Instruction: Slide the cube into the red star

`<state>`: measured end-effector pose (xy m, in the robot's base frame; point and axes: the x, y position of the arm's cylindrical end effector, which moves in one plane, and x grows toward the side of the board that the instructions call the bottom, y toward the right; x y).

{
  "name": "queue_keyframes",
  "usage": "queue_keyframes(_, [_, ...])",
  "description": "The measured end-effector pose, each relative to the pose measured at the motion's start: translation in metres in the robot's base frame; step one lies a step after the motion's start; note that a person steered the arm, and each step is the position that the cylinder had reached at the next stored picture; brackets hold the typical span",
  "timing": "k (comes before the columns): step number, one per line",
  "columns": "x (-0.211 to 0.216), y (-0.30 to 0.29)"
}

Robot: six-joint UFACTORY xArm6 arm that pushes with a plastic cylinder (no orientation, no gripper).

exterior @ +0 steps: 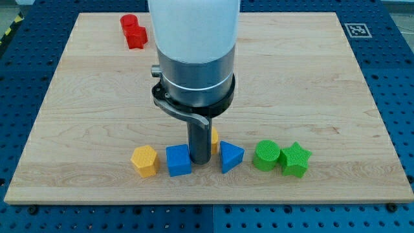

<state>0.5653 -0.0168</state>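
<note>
Sitting low in the frame, my tip (200,160) rests between the blue cube (178,160) and the blue triangle (230,156), right beside both. A small yellow block (214,138) peeks out behind the rod. The red star (136,35) is far off at the upper left, touching a red round block (129,22).

You are looking at a pale wooden board (304,84) with fine lengthwise grain, evenly lit with only soft shadows. It lies on a blue perforated table (394,71) whose rows of small holes show past all four edges of the board. A black-and-white marker tag (356,30) sits at the board's top right corner, and a yellow-and-black striped strip (14,26) shows beyond its top left corner.
</note>
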Motion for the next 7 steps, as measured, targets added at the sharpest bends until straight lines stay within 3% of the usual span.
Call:
queue_keyframes(2, [0.05, -0.007])
queue_keyframes(3, [0.037, -0.042])
queue_keyframes(5, [-0.053, -0.078])
queue_keyframes(6, [-0.072, -0.08])
queue_keyframes(7, [-0.045, -0.08])
